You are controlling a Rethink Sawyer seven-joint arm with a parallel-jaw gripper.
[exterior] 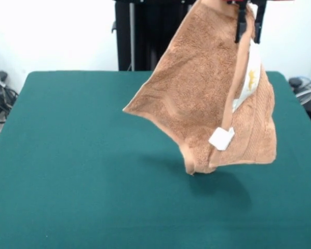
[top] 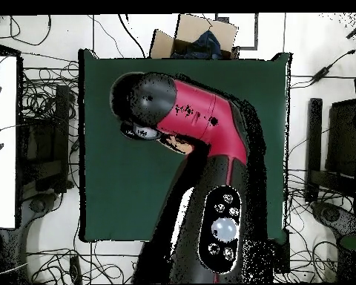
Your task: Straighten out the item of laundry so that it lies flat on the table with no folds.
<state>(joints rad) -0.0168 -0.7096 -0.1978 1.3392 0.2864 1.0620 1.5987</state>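
The tan-orange towel [exterior: 202,93] hangs in the air from my gripper [exterior: 248,23] at the top right of the front view. The gripper is shut on the towel's upper edge. The towel droops in folds, with one side doubled over. Its lowest corner is at or just above the green table [exterior: 67,155]; I cannot tell if it touches. The white label with yellow print [exterior: 251,78] faces the camera, and a small white tag [exterior: 221,138] hangs lower down. In the overhead view the red arm [top: 203,119] covers the gripper, and only a sliver of towel [top: 182,146] shows over the table [top: 107,185].
The black pedestal [exterior: 145,36] stands behind the table's far edge. In the overhead view a cardboard box [top: 199,37] sits beyond one table edge, a white surface [top: 3,148] lies at the left, and cables lie on the floor around the table.
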